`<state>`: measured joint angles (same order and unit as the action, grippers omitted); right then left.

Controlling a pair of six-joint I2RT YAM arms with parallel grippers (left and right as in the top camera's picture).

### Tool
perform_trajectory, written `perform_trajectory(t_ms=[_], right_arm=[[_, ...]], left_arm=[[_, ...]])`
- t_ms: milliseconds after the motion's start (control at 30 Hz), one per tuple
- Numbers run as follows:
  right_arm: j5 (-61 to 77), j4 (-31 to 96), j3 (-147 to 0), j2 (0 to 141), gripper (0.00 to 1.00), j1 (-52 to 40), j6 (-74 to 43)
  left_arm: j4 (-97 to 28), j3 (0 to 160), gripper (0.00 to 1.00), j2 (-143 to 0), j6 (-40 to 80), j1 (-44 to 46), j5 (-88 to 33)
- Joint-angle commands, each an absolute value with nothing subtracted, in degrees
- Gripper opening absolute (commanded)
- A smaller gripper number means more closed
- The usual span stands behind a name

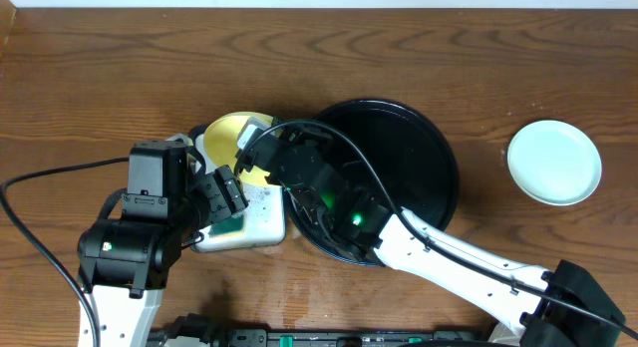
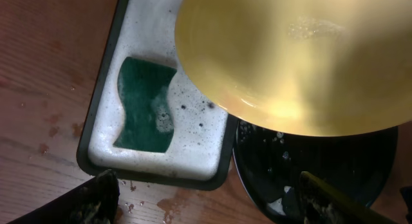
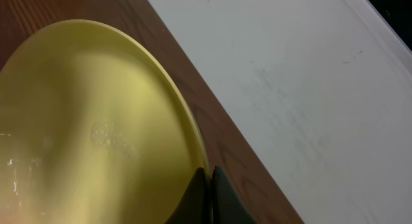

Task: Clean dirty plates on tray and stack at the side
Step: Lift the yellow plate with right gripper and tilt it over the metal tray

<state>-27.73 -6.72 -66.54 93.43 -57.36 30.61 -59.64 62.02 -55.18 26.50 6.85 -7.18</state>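
My right gripper [image 1: 255, 148] is shut on the rim of the pale yellow plate [image 1: 227, 136] and holds it over the table's middle left, beside the black tray [image 1: 434, 177]. In the right wrist view the fingers [image 3: 209, 185] pinch the wet plate's edge [image 3: 96, 134]. My left gripper [image 1: 224, 195] is open and empty; its fingers [image 2: 206, 201] hang above the table, below the yellow plate [image 2: 296, 56]. One mint-blue plate [image 1: 554, 162] lies on the table at the right. The second mint-blue plate is out of view.
A small rectangular dark-rimmed tray [image 1: 261, 227] with foam and a green sponge [image 2: 145, 105] sits under my left gripper, left of the black tray. Water drops wet the wood [image 2: 174, 208] near it.
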Motion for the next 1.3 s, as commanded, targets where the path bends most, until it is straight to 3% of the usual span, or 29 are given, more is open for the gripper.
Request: perform_trajectory(t_ms=[0, 267, 367, 467, 567, 633, 733, 833, 933, 1167, 1267], right_arm=[[-28.5, -7.1, -67.2, 92.1, 0.01, -57.8, 31.0], [-29.6, -8.1, -67.2, 92.1, 0.01, -57.8, 30.0], [-32.3, -8.6, -67.2, 92.1, 0.01, -58.1, 36.2], [-33.1, -10.8, -67.2, 92.1, 0.01, -58.1, 32.5], [-32.7, -10.2, -67.2, 92.2, 0.01, -59.0, 37.3], [-32.9, -11.0, -67.2, 92.2, 0.01, -59.0, 32.4], [-31.7, -10.7, -67.2, 92.3, 0.01, -59.3, 36.4], [-34.9, -12.8, -67.2, 92.2, 0.01, -59.0, 31.1], [-35.4, -12.3, -67.2, 92.3, 0.01, -59.3, 36.2], [-36.1, -11.9, -67.2, 92.2, 0.01, -59.3, 29.5], [-33.8, -10.5, -67.2, 92.3, 0.01, -59.7, 35.7]], left_arm=[[-59.7, 62.9, 0.88, -55.0, 25.7, 6.7, -7.1], [-59.7, 62.9, 0.88, -55.0, 25.7, 6.7, -7.1], [-59.7, 62.9, 0.88, -55.0, 25.7, 6.7, -7.1], [-59.7, 62.9, 0.88, -55.0, 25.7, 6.7, -7.1], [-59.7, 62.9, 0.88, -55.0, 25.7, 6.7, -7.1], [-59.7, 62.9, 0.88, -55.0, 25.7, 6.7, -7.1], [-59.7, 62.9, 0.88, -55.0, 25.7, 6.7, -7.1], [-59.7, 62.9, 0.88, -55.0, 25.7, 6.7, -7.1], [-59.7, 62.9, 0.88, -55.0, 25.7, 6.7, -7.1], [-59.7, 62.9, 0.88, -55.0, 25.7, 6.7, -7.1], [-59.7, 62.9, 0.88, -55.0, 25.7, 6.7, -7.1]])
